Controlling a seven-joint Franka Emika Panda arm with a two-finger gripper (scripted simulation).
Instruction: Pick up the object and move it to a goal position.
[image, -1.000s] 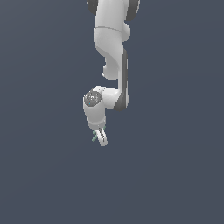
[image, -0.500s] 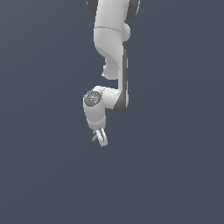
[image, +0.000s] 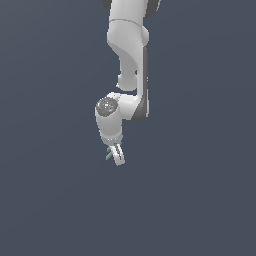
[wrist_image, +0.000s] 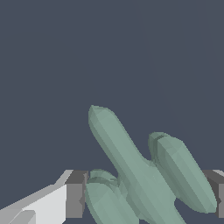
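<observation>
The object is a pale green piece (image: 108, 154), a thick slanted bar with a rounded lobe on each side. In the exterior view it sticks out from between my fingers, low in the middle of the picture. My gripper (image: 116, 156) is shut on it, at the end of the white arm that hangs down from above. In the wrist view the green piece (wrist_image: 140, 173) fills the space between the two grey finger pads (wrist_image: 76, 194), which press on it from both sides.
Plain dark grey-blue ground (image: 200, 200) lies all around the arm. No other objects, edges or goal marker show in either view.
The gripper and the held green piece have barely moved; at most a slight drift. The grip stays shut on the piece.
</observation>
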